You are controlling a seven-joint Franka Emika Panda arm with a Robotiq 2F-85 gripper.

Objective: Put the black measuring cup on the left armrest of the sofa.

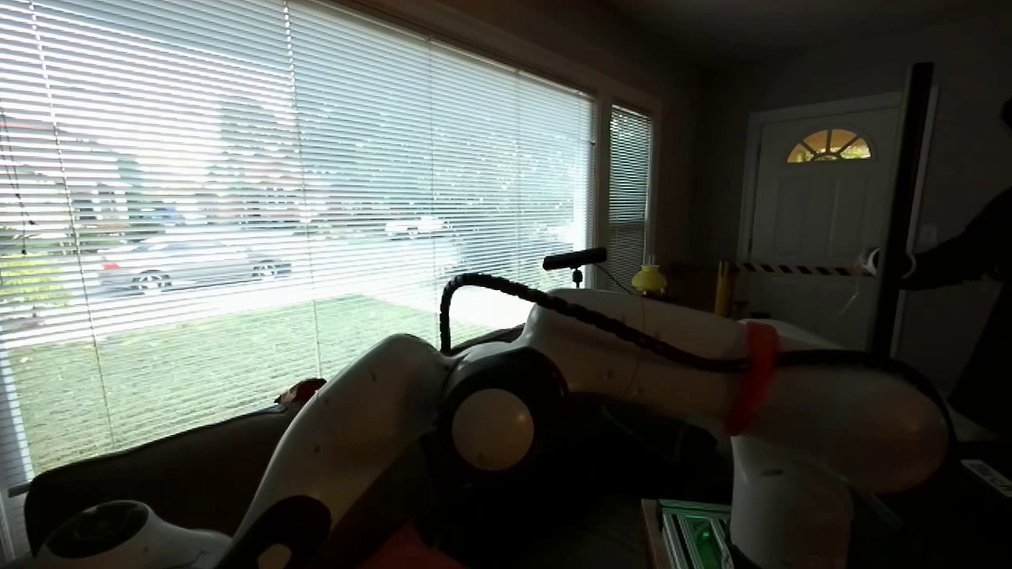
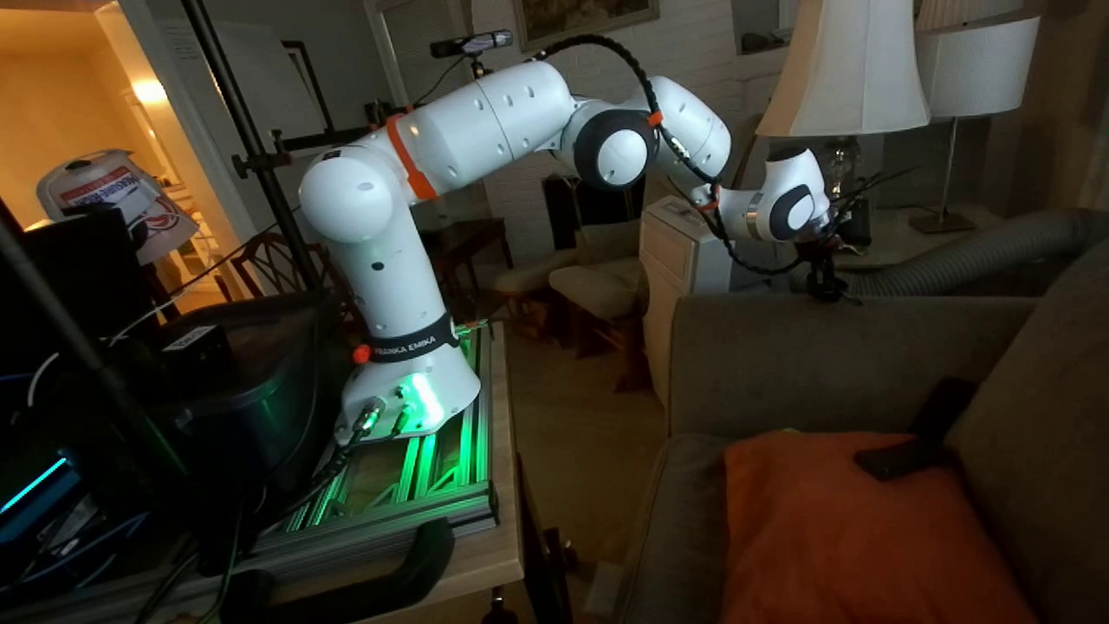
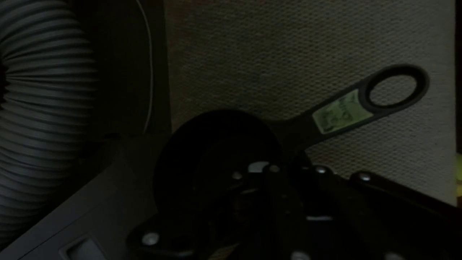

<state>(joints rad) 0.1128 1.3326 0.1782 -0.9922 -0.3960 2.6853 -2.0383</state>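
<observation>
Wrist view, dark: see ribbed hose (image 3: 47,119) at 9 o'clock, then black measuring cup (image 3: 220,139) just below center, clamped in claw (image 3: 294,162) from 6 o'clock, near root of green-labeled handle (image 3: 306,131) pointing to 2. Overlapping left edge of sofa armrest (image 3: 306,54); can't tell if resting or just above.

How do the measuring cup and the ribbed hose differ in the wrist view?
The measuring cup looks near-black; the hose is paler grey. The cup has a handle with a pale label; the hose is ridged, with none. The cup mostly overlaps the armrest; the hose lies beyond the armrest's edge. Both have rounded forms.
</observation>
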